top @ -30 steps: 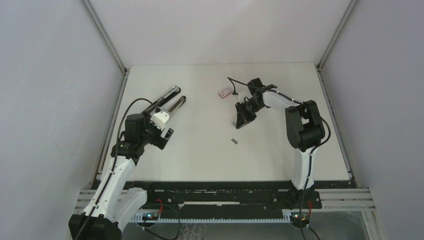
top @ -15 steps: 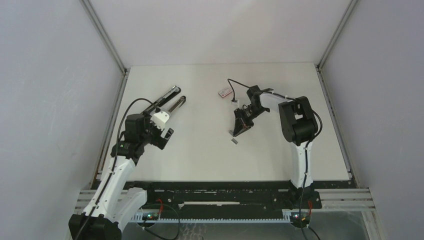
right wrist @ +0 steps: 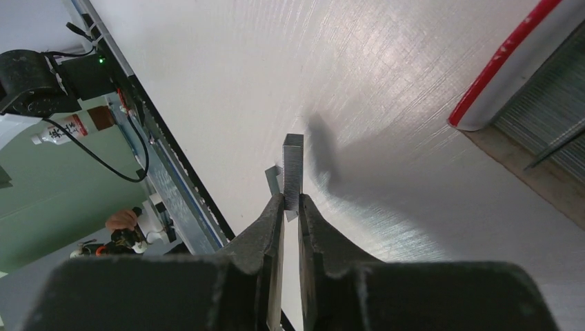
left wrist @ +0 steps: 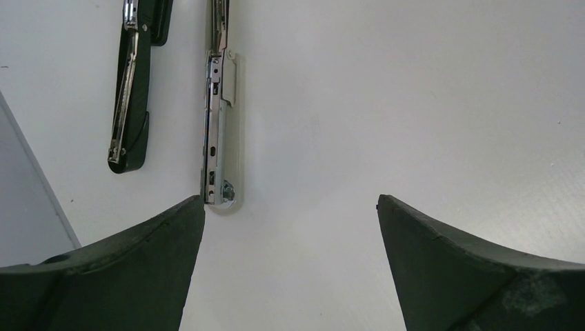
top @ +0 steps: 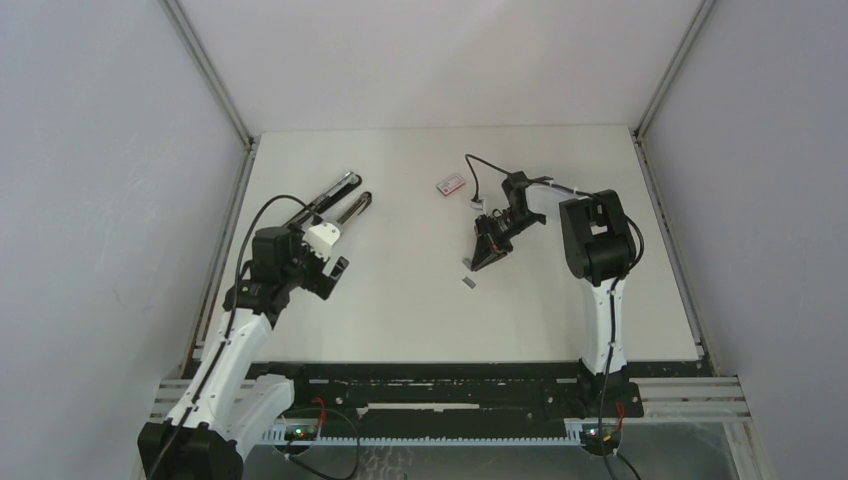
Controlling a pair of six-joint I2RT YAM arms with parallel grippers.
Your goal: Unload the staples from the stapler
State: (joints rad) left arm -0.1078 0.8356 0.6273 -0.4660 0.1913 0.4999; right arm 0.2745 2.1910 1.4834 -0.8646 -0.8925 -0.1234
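At the far left of the white bench lie two staplers, one black and one silver-grey, side by side and apart, pointing away toward the far right. In the left wrist view the black stapler lies on the left and the silver-grey one just right of it. Just near of the staplers the left end effector hangs with its jaws spread as wide as they go and nothing between them. Seen from its wrist camera, the end of the silver-grey stapler sits just beside the left fingertip, and bare bench fills the gap. Right of centre, the small red-and-white box lies flat toward the far side. Near of it the right end effector points down and to the left, its jaws closed almost together on the staples, a short silver-grey strip pinched at one end between the fingertips and sticking out past them toward the bench, where it throws a dark shadow. Whether the strip touches the surface cannot be told. A small grey piece lies on the bench just near of that tip. In the right wrist view the edge of the box fills the upper right corner.
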